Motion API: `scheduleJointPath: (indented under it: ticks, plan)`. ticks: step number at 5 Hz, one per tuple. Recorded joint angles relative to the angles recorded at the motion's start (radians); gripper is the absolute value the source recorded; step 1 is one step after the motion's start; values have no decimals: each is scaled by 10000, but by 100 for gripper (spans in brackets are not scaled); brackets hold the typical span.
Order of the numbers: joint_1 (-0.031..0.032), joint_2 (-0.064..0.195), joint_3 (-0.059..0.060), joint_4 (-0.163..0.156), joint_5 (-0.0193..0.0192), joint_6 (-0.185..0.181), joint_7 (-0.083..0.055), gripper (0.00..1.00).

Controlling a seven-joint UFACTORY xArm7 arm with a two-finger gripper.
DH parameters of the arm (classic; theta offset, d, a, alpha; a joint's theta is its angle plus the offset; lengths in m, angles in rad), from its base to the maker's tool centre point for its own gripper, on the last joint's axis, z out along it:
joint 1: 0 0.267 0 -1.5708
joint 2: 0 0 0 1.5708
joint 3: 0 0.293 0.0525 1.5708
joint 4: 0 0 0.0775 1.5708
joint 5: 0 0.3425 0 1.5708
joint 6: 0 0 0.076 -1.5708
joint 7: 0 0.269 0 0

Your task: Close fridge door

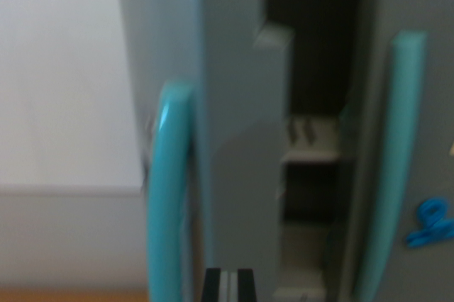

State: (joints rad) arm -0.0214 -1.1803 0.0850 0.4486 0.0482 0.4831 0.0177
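Here, at the wrist view's left, a pale wall point(60, 68) filled the frame down to a horizontal ledge, with a thin strip of wooden table point(71, 295) along the bottom edge. That side lay bare beside the fridge.

Next came the open fridge door point(237, 125), a tall grey panel whose long axis ran vertically. It stood swung outward, its narrow edge turned toward the camera, so its outer face angled off to the wrist view's left. On that face a turquoise handle point(169, 188) ran upright, bowing slightly, just beside the door's edge.

At the bottom centre a dark piece with a light stripe, part of the gripper point(228, 286), poked into the frame right under the open door's lower part. Only this small portion showed, so I could not tell whether the jaws were apart or together, nor whether they touched the door.

To the right of the door a dark gap opened onto the fridge interior point(316, 103), where a pale shelf point(312, 149) crossed at mid-height, with a lower compartment beneath.

Farther right stood the second door point(425, 68), closed and facing the camera, carrying its own upright turquoise handle point(390, 167). A blue magnet-like shape point(429, 224) sat on it near the wrist view's right edge. The whole picture was blurred.
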Motion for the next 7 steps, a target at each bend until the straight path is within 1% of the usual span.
scheduleJointPath:
  ticks: [1, 2, 3, 4, 5, 6, 7]
  plan:
    - [0, 732, 359, 71, 0, -1, 0, 100]
    - [0, 732, 359, 71, 0, -1, 0, 100]
    - [1, 1395, 691, 207, 0, -3, 0, 100]
    - [1, 1395, 691, 207, 0, -3, 0, 100]
    - [1, 2018, 924, 530, 0, -4, 0, 100]
    - [1, 2018, 924, 530, 0, -4, 0, 100]
    - [2, 2633, 1104, 861, 0, -5, 0, 100]
